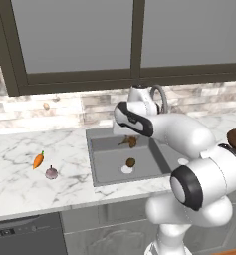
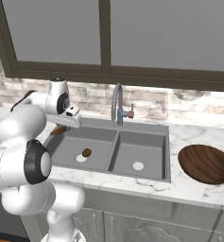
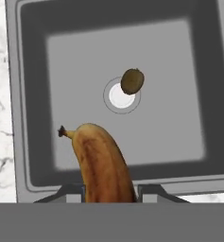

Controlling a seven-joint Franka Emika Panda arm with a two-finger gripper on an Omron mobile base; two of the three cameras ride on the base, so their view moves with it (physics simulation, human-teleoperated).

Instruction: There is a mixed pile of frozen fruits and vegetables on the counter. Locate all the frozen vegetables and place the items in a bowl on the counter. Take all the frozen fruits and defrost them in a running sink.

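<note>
Glossy white arm (image 1: pixel 189 134) built of fat rounded segments, swelling at each joint like stacked bulbs. Ringed with dark, near-black bands at the joints, one broad collar around the big lower joint and another across the forearm end. Capped at the wrist by a small white block with a dark round face and a pale grey hand (image 2: pixel 72 115) below it

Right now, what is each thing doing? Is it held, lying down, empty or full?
gripper: shut on the banana, above the left basin.
banana: held, hanging over the sink.
kiwi: lying in the left basin by the drain.
sink: no water visible.
tap: no stream visible.
carrot: lying on the counter.
bulb: sitting beside the carrot.
bowl: upright, empty.
</note>
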